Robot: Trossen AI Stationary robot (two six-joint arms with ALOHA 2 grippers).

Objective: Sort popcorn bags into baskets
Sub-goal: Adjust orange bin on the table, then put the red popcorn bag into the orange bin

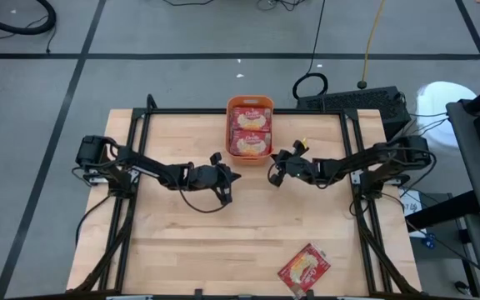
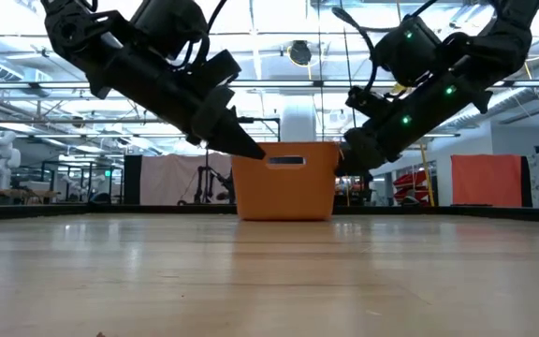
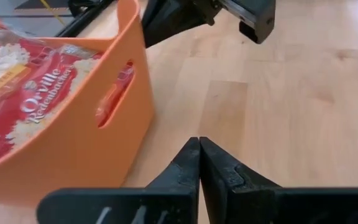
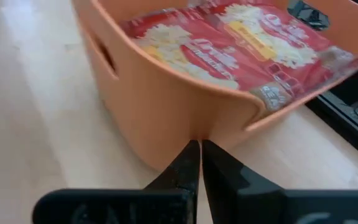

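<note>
Orange plastic marks the bin (image 1: 249, 104) at the far middle of the wooden table (image 1: 182, 242), filled with red popcorn bags (image 1: 250, 132) lying label-up. From above, two labels show, one beyond the other; how many bags are stacked below them cannot be told. One more bag (image 1: 304, 268) lies flat on the near right of the table, well apart from the bin and both arms, label up; something small sits at its near edge, too tiny to make out.

Both arms reach in toward the bin's near end. The left gripper (image 1: 235, 177) sits just to the near left of the bin, fingers pressed together with nothing between them; its wrist view shows the two dark tips (image 3: 199, 155) meeting over bare wood beside the bin's side wall (image 3: 86, 143) and its handle slot. The right gripper (image 1: 273, 177) sits just to the near right of the bin, fingers likewise pressed together and empty; in its wrist view the tips (image 4: 196, 163) point at the bin's rounded corner (image 4: 185, 106), very close, though contact cannot be judged.

At table height, the bin (image 2: 284, 187) stands behind both grippers, its contents hidden by the wall, and the lone bag is out of that picture.
</note>
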